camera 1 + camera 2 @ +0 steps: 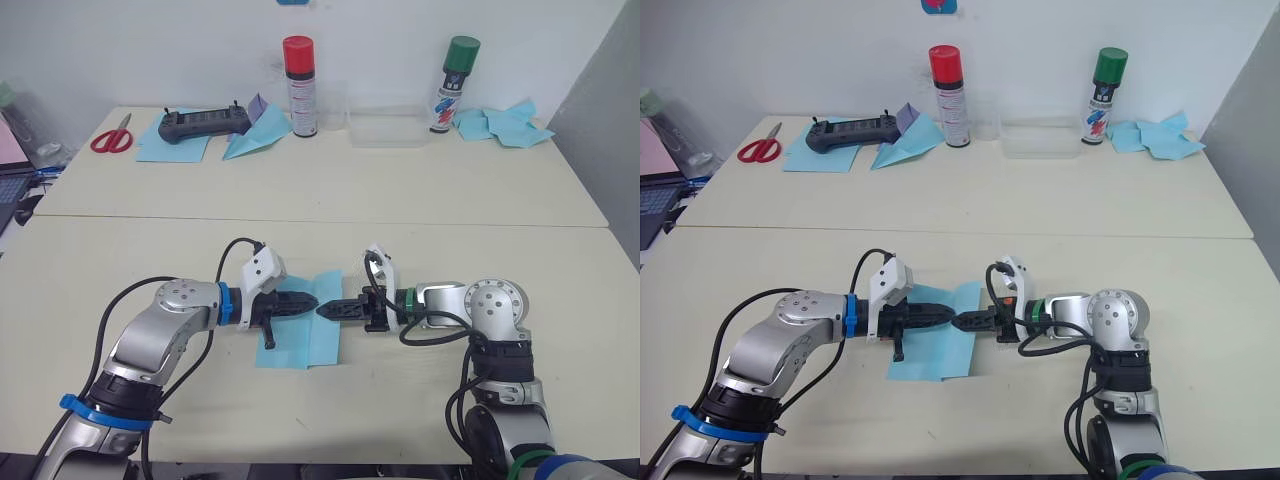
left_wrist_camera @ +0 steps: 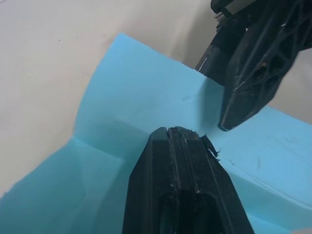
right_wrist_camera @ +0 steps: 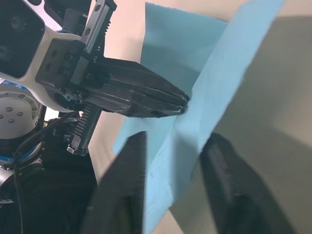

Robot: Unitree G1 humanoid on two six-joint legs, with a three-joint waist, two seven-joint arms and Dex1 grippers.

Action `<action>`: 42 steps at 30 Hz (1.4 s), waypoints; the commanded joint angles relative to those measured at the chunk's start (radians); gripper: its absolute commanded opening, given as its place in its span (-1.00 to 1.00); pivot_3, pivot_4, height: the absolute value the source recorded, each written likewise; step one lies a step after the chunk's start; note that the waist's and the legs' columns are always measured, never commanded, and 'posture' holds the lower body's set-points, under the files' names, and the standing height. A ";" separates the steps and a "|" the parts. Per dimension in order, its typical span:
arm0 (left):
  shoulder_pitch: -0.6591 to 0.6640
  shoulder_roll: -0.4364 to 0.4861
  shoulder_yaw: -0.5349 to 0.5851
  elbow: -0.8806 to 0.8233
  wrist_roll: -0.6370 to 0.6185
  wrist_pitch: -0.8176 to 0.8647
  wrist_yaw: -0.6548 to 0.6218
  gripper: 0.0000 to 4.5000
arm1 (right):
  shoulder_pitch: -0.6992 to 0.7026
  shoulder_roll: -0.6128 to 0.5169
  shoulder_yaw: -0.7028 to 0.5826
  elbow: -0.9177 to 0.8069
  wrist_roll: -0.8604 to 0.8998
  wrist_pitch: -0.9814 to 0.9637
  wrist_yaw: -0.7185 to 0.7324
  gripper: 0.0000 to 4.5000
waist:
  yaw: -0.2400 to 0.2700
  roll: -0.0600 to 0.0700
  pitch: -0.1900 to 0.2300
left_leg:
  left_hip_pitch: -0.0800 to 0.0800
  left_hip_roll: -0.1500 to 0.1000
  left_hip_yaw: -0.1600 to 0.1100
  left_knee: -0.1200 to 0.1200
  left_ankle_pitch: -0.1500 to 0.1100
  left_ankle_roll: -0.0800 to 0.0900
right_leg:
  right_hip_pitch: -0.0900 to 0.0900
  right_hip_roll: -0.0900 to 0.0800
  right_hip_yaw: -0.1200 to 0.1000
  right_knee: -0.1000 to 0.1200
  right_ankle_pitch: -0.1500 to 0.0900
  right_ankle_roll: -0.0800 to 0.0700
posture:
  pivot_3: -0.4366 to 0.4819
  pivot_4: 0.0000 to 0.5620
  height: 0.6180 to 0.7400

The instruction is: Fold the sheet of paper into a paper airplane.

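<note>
1. Light-blue and thin, the sheet (image 1: 300, 335) is lying on the near table (image 1: 500, 250), at about 6 o'clock in the head views, between the two grippers

2. Its right part is standing up off the table as a raised flap, while the left part is lying nearly flat with a crease running through it

3. The left gripper (image 1: 305, 303) is reaching in from 9 o'clock, its fingers pressed together into one point that is resting on the sheet near the fold line

4. The right gripper (image 1: 328, 310) is coming from 3 o'clock with its fingers spread narrowly, one on each side of the raised flap; whether the pads are pinching the paper yet is not clear

5. The two tips are sitting just beside each other over the middle of the sheet

6. The paper is looking very light and floppy, so it is likely sliding on the smooth table unless pinned, and it is likely buckling or tearing if pulled hard

7. A good hold seems to be at the free edge of the raised flap, with the closed left tip pinning the crease

8. At the far table, around 12 o'clock, a red-capped can (image 1: 300, 85), a green-capped can (image 1: 452, 84), scissors (image 1: 112, 136), a black controller (image 1: 205, 123) and other blue papers (image 1: 505, 125) are lying well apart from the work
</note>
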 commanded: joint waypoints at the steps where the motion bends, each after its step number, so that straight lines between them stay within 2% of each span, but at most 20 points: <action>1: 0.014 0.036 0.027 -0.009 0.013 -0.021 -0.008 -1.00 | 0.002 0.004 -0.022 -0.017 -0.014 -0.013 -0.007 -0.86 | 0.000 0.000 0.000 | 0.000 0.000 0.000 0.000 0.000 0.000 | 0.000 0.000 0.000 0.000 0.000 0.000 | -0.05 -0.47 1.00; 2: 0.020 0.048 0.029 -0.006 0.019 -0.025 -0.011 -1.00 | 0.004 0.006 -0.026 -0.018 -0.020 -0.015 -0.012 -0.99 | -0.001 0.000 0.000 | 0.000 0.000 0.000 0.000 0.000 0.000 | 0.000 0.000 0.000 0.000 0.000 0.000 | -0.05 -0.47 1.00; 6: 0.051 0.096 0.024 0.009 0.046 -0.050 -0.026 -1.00 | 0.014 0.011 -0.032 -0.027 -0.036 -0.012 -0.018 -0.99 | -0.001 0.000 0.000 | 0.000 0.000 0.000 0.000 0.000 0.000 | 0.000 0.000 0.000 0.000 0.000 0.000 | -0.05 -0.47 1.00; 10: 0.069 0.107 0.011 0.035 0.074 -0.083 -0.032 -1.00 | 0.020 0.016 -0.039 -0.034 -0.041 -0.006 -0.021 -0.99 | -0.001 0.000 0.000 | 0.000 0.000 0.000 0.000 0.000 0.000 | 0.000 0.000 0.000 0.001 0.000 0.000 | -0.05 -0.47 1.00; 16: 0.092 0.088 -0.014 0.087 0.118 -0.140 -0.028 -1.00 | 0.023 0.003 -0.065 -0.046 -0.037 0.008 -0.022 -0.99 | 0.000 0.000 0.000 | 0.001 0.000 0.000 0.000 0.000 0.000 | 0.000 0.000 0.000 0.001 0.000 0.000 | -0.05 -0.47 1.00; 24: 0.019 0.009 -0.038 0.100 0.110 -0.137 -0.024 -1.00 | 0.067 -0.091 -0.112 -0.092 0.063 0.012 -0.043 -0.99 | 0.006 0.001 -0.001 | 0.000 -0.001 0.000 0.003 0.000 0.000 | 0.001 0.000 0.000 0.001 0.000 0.001 | -0.05 -0.47 1.00; 30: 0.006 -0.006 -0.062 0.095 0.112 -0.122 -0.047 -1.00 | 0.089 -0.148 -0.137 -0.095 0.092 0.012 -0.064 -0.99 | 0.001 0.001 -0.001 | 0.001 -0.001 0.000 0.003 0.000 0.000 | 0.001 0.000 0.000 0.004 0.000 0.001 | -0.05 -0.47 1.00; 42: 0.033 -0.022 -0.117 0.142 0.188 -0.194 -0.042 -1.00 | 0.118 -0.157 -0.103 -0.109 0.060 0.012 -0.069 -0.99 | 0.002 0.001 -0.001 | 0.002 -0.001 0.000 0.004 0.000 0.000 | 0.001 0.000 0.001 0.006 0.000 0.001 | -0.05 -0.47 1.00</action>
